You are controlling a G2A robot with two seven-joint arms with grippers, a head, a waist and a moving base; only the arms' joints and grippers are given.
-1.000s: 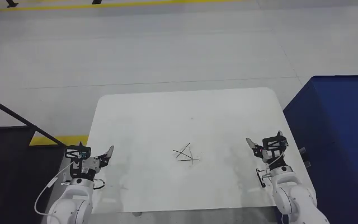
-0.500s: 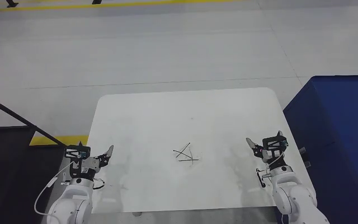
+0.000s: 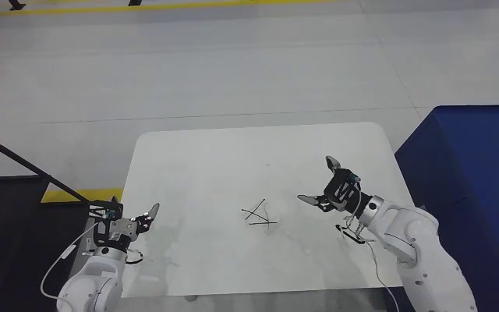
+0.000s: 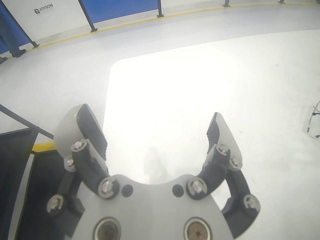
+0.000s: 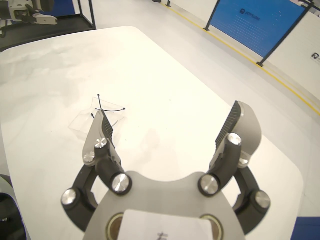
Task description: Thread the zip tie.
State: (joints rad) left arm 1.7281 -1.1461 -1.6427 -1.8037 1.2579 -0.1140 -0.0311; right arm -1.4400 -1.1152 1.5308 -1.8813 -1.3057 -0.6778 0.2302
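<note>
Several thin black zip ties (image 3: 259,213) lie crossed near the middle of the white table (image 3: 195,156). In the right wrist view the zip ties (image 5: 108,110) rest on a clear plastic sheet (image 5: 82,123). My right gripper (image 3: 316,180) hovers just right of them, open and holding nothing; in its own view the right gripper (image 5: 168,108) has one fingertip (image 5: 101,118) overlapping the ties. My left gripper (image 3: 125,212) stays at the table's front left edge, far from the ties, and the left gripper (image 4: 150,111) stands open and holds nothing.
A blue bin (image 3: 460,171) stands beside the table's right edge. A dark rack (image 3: 23,234) sits off the left edge. The table's rounded corners and front edge are close to both arms.
My right arm has swung from the table's right edge inward to the left, ending beside the zip ties. The left arm has barely shifted. The ties lie as before.
</note>
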